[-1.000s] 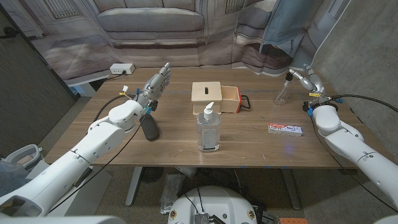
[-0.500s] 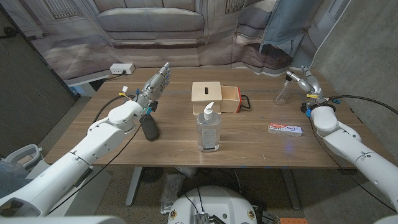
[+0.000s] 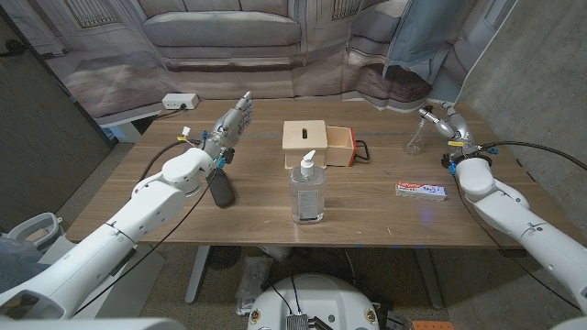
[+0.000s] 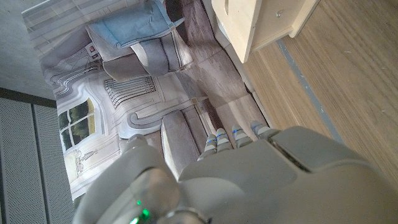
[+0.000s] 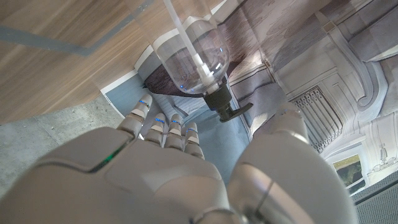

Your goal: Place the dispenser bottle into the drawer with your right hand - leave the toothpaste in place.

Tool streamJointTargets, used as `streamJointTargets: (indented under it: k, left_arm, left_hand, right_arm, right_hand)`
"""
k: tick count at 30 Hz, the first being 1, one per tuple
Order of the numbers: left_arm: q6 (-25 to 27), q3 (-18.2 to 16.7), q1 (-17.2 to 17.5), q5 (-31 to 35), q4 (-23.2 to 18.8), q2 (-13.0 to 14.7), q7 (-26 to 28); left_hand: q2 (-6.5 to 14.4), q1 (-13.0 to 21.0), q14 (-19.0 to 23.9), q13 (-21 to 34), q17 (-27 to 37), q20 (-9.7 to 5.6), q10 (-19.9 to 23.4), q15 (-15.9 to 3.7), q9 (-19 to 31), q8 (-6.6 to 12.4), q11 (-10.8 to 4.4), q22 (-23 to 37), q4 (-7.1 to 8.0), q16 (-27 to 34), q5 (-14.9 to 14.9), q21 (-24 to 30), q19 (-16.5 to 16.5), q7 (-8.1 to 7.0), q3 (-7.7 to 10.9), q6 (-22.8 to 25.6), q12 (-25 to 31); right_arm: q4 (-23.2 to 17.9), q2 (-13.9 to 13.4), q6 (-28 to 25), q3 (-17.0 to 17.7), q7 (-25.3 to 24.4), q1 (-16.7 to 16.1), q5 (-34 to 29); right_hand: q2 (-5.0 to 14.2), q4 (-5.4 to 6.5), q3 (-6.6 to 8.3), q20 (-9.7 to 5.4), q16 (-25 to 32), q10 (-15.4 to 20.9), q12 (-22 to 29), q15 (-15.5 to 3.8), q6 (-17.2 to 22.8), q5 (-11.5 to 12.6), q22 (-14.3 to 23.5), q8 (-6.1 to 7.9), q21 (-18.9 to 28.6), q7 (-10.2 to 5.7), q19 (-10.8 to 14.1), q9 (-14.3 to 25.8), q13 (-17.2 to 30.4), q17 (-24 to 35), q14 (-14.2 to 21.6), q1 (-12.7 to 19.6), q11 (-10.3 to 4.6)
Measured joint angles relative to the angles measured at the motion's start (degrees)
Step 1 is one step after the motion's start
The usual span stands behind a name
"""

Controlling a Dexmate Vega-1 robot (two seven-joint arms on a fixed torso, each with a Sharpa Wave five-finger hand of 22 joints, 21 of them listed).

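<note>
At the far left of the head view a white power strip (image 3: 180,101) lies on the back left corner of the wooden, straight-grained surface (image 3: 367,215). Next comes the left hand (image 3: 229,126), held above the planks with its grey segmented fingers stretched out straight and slightly apart, holding nothing; in the left wrist view its smooth white shell (image 4: 249,180) fills the foreground. Just beside that forearm a dark, rounded oblong object (image 3: 220,189) lies on the wood. Toward the middle stands the dispenser bottle (image 3: 307,193), a clear plastic cylinder with a white pump head, upright and untouched near the front edge. Behind it sits the pale wooden box (image 3: 306,143) with a slot on top, its drawer (image 3: 341,145) pulled out to the right, a black loop handle at its end. Farther right the toothpaste (image 3: 421,190) lies flat, a long red-and-white carton. Near the back right corner stands a clear spray bottle (image 3: 417,135), round-bellied in the right wrist view (image 5: 191,60). Just beside it hovers the right hand (image 3: 447,120), fingers extended and gripping nothing.
</note>
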Motion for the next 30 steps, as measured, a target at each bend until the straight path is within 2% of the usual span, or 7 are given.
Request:
streamJointTargets:
  k: [10, 14, 16, 24, 30]
  left_arm:
    - [0.6, 0.1, -0.2, 0.3, -0.9, 0.0, 0.6]
    - [0.6, 0.1, 0.3, 0.4, -1.3, 0.0, 0.9]
    - [0.6, -0.1, 0.6, 0.4, -1.5, 0.1, 1.1]
    - [0.2, -0.6, 1.5, 0.4, -1.8, 0.2, 1.4]
    - [-0.2, -0.6, 1.8, 0.4, -1.8, 0.1, 1.4]
  left_hand:
    - [0.3, 0.3, 0.0, 0.0, 0.0, 0.0, 0.0, 0.0, 0.0, -0.28, 0.0, 0.0, 0.24, 0.0, 0.0, 0.0, 0.0, 0.0, -0.24, 0.0, 0.0]
    - [0.3, 0.3, 0.0, 0.0, 0.0, 0.0, 0.0, 0.0, 0.0, -0.28, 0.0, 0.0, 0.24, 0.0, 0.0, 0.0, 0.0, 0.0, -0.24, 0.0, 0.0]
    - [0.3, 0.3, 0.0, 0.0, 0.0, 0.0, 0.0, 0.0, 0.0, -0.28, 0.0, 0.0, 0.24, 0.0, -0.1, 0.0, 0.0, 0.0, -0.24, 0.0, 0.0]
    - [0.3, 0.3, 0.0, 0.0, 0.0, 0.0, 0.0, 0.0, 0.0, -0.28, 0.0, 0.0, 0.24, 0.0, -0.2, 0.0, 0.0, 0.0, -0.24, 0.0, 0.0]
    - [0.5, 0.5, 0.0, 0.0, 0.0, 0.0, 0.0, 0.0, 0.0, -0.27, 0.0, 0.0, 0.24, 0.0, -0.2, 0.0, 0.0, 0.0, -0.24, 0.0, 0.0]
  right_arm:
    - [1.9, 0.9, 1.1, -1.1, -0.1, 1.1, -0.5]
    - [2.6, 1.3, 1.8, -1.4, -0.1, 1.5, -0.5]
    - [3.0, 1.5, 2.1, -1.6, -0.1, 1.6, -0.6]
    - [3.8, 2.1, 2.9, -2.3, -0.1, 2.1, -0.9]
    - [4.7, 2.5, 3.5, -2.8, -0.1, 2.7, -1.2]
  right_hand:
    - [-0.15, 0.19, -0.28, 0.1, 0.2, 0.3, 0.0, -0.83, -0.6, 0.3, 0.0, 0.0, 0.2, -0.64, 1.3, 0.0, 0.0, 0.0, 0.2, 0.3, 0.28]
    - [0.09, 0.18, -0.49, 0.1, 0.2, 0.3, 0.0, -0.18, -1.6, 0.6, 0.0, -0.39, 0.5, -0.08, 2.1, 0.0, 0.0, 0.0, 0.8, 0.5, 0.28]
    - [0.09, 0.33, -0.64, 0.33, 0.2, 0.3, 0.0, 0.01, -2.1, 0.9, 0.0, -0.4, 0.5, -0.42, 2.4, 0.0, 0.0, 0.0, 1.0, 0.5, 0.28]
    - [-0.08, 0.09, -0.88, 0.29, 0.4, 0.3, 0.0, 0.39, -2.3, 0.9, 0.0, -0.4, 0.7, -0.19, 3.2, 0.0, 0.0, 0.0, 1.4, 0.9, 0.28]
    - [0.41, 0.25, -1.04, -0.92, 0.6, 0.3, 0.0, 0.92, -2.5, 1.3, 0.0, -0.4, 0.9, 0.0, 4.4, 0.0, 0.0, 0.0, 2.4, 1.4, 0.28]
